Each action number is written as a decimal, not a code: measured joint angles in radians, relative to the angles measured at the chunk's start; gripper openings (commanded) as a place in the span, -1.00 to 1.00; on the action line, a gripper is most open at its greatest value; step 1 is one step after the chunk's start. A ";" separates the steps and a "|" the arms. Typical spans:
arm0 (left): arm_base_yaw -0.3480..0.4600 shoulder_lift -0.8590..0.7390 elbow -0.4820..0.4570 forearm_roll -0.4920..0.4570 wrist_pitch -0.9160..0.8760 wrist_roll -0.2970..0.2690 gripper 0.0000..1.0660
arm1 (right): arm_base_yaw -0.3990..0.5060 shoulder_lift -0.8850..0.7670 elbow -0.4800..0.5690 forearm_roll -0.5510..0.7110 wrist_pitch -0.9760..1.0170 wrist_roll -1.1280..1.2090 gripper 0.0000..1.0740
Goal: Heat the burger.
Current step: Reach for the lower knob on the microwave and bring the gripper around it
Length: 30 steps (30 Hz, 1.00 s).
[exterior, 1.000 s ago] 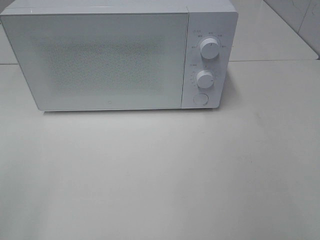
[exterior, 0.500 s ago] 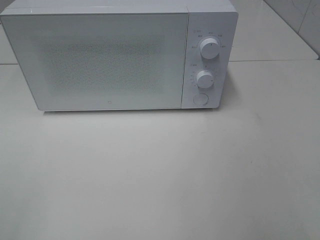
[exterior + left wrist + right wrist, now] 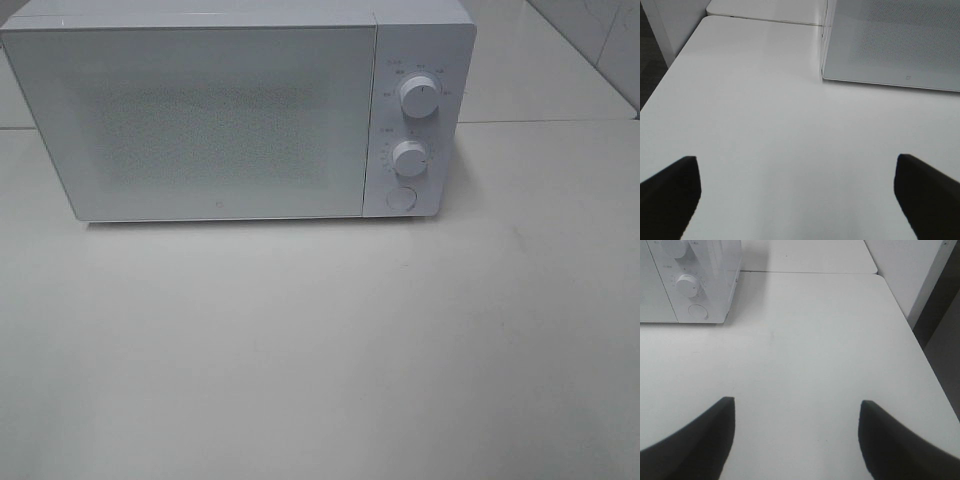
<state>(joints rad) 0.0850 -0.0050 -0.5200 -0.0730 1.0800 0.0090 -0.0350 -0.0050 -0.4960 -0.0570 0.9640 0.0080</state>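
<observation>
The burger is not in view in any frame. A white microwave (image 3: 220, 110) stands at the back of the white table with its door shut; it also shows in the left wrist view (image 3: 895, 45) and the right wrist view (image 3: 690, 280). It has two round knobs (image 3: 418, 97) and a round button (image 3: 400, 198) on its right panel. My left gripper (image 3: 797, 200) is open and empty over bare table, left of the microwave. My right gripper (image 3: 797, 440) is open and empty over bare table, right of the microwave. Neither gripper shows in the exterior high view.
The white table (image 3: 320, 350) stretches in front of the microwave. Its left edge (image 3: 670, 75) drops to a dark floor, and its right edge (image 3: 920, 350) does too. A second white surface (image 3: 810, 255) adjoins at the back.
</observation>
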 measured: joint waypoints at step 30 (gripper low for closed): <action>0.000 0.000 0.000 0.000 0.000 0.000 0.83 | 0.000 0.000 0.000 0.000 0.000 0.002 0.24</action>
<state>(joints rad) 0.0850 -0.0050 -0.5200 -0.0730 1.0800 0.0090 -0.0350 -0.0050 -0.4960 -0.0570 0.9640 0.0100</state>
